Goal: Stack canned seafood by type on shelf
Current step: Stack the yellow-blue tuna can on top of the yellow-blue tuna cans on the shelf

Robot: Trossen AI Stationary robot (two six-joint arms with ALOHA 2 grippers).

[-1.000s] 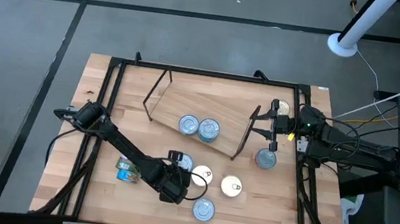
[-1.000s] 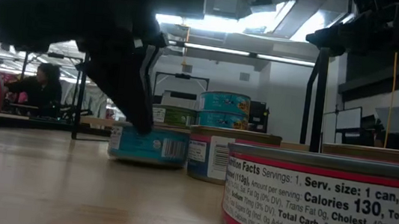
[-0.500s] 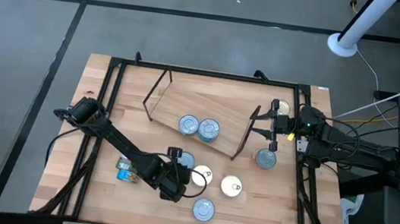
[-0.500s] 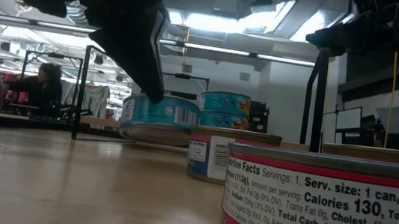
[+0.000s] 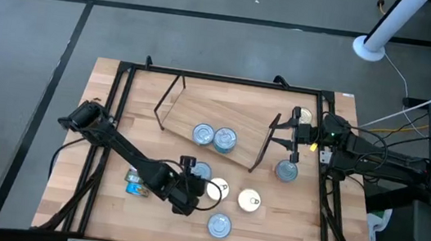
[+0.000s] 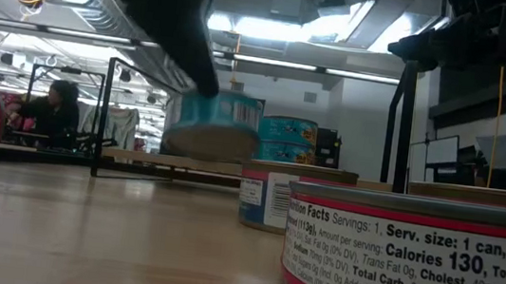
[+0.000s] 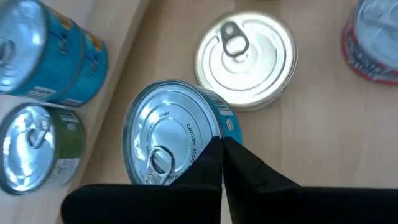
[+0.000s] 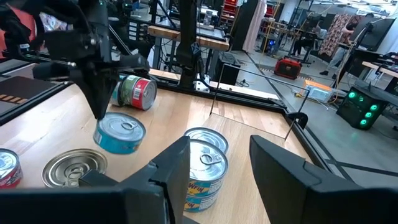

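Wood desk (image 5: 66,193) first: pale planks in a black frame, and on it the shelf (image 5: 216,112), a flat light board on thin black wire legs, set a bit askew. Two round tins (image 5: 215,137) sit stacked beside a third on the board, silver lids up. Down on the desk lie more short tins: a gold-lidded one (image 5: 249,200), a silver one (image 5: 219,226), and a red-and-green one on its side (image 5: 136,182). The left gripper (image 5: 193,185) has its fingers clenched on the rim of a teal tin (image 7: 171,140), lifted clear of the desk just before the shelf. The right gripper (image 5: 281,133) waits past the shelf's end, fingers released, above another tin (image 5: 287,171). A person (image 6: 51,109) sits far behind.
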